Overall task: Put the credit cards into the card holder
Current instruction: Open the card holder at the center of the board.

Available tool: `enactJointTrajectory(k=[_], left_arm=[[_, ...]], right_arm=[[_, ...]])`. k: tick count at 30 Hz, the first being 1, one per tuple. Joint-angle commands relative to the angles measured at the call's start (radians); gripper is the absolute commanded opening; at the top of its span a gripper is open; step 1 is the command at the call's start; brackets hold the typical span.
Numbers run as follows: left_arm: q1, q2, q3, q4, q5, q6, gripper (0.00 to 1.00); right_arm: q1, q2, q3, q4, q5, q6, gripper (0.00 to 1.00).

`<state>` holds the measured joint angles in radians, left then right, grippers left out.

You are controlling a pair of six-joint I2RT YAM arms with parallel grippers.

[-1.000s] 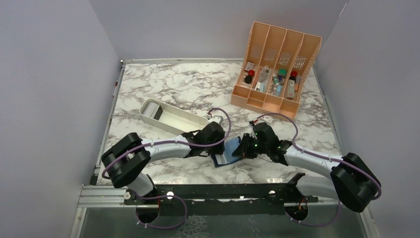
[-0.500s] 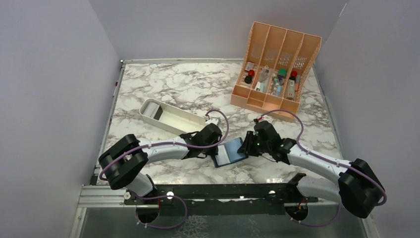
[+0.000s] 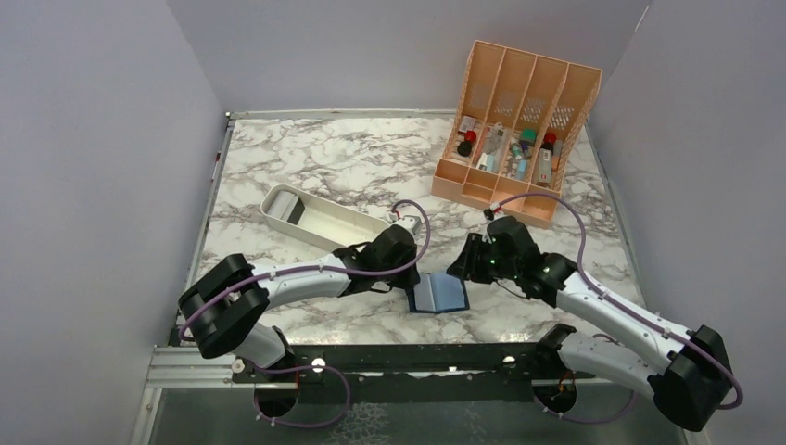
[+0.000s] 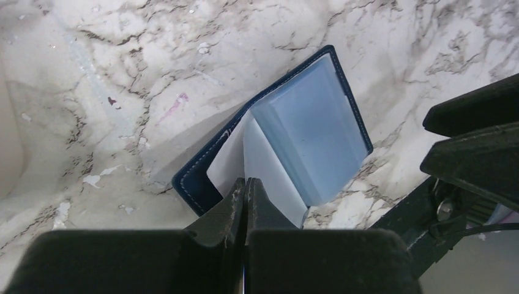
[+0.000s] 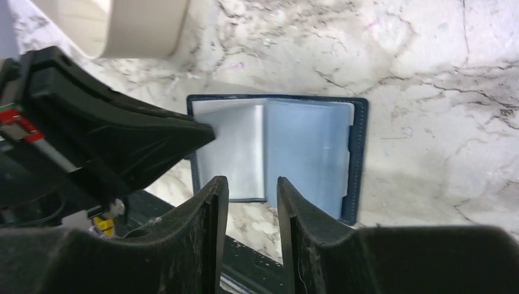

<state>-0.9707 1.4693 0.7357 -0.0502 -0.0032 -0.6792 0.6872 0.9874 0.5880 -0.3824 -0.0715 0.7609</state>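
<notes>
Card holder (image 3: pixel 437 295) lying open, pockets up, on marble table (image 3: pixel 306 167) near the front edge, between the 2 arms. Long axis runs left-right, fold front-back. Left gripper (image 4: pixel 246 184), fingers pressed together, touches its left edge. Right gripper (image 5: pixel 250 182), fingers parted and empty, hovers above it.

R gripper (image 3: pixel 466 263) has pulled back up-right, off the holder (image 3: pixel 437 295); its arm swung out toward lower right. Holder, tipped up before, now lies flat and open, lower centre.

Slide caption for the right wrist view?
Open right gripper framing the opened card holder; left gripper at its edge.
</notes>
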Motion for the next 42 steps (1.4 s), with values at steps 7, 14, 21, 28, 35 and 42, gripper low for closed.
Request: enactJointTrajectory(k=[7, 14, 21, 28, 35, 42], left_arm=[[0.001, -0.007, 0.037, 0.051, 0.038, -0.001, 0.00], [0.003, 0.016, 0.013, 0.036, -0.015, 0.007, 0.05], [0.008, 0.013, -0.005, -0.026, -0.106, -0.022, 0.14], [0.011, 0.008, 0.038, -0.143, -0.193, -0.014, 0.23], [0.012, -0.050, 0.064, -0.182, -0.158, -0.012, 0.37], [0.020, -0.145, 0.136, -0.200, -0.158, 0.022, 0.46]], right_arm=[[0.006, 0.016, -0.081, 0.245, -0.193, 0.051, 0.18], [0.006, 0.217, -0.152, 0.398, -0.215, 0.047, 0.13], [0.006, 0.267, -0.225, 0.348, -0.090, 0.066, 0.12], [0.006, 0.184, -0.216, 0.292, -0.068, 0.057, 0.12], [0.006, 0.148, -0.216, 0.339, -0.144, 0.059, 0.17], [0.006, 0.100, -0.196, 0.411, -0.235, 0.039, 0.19]])
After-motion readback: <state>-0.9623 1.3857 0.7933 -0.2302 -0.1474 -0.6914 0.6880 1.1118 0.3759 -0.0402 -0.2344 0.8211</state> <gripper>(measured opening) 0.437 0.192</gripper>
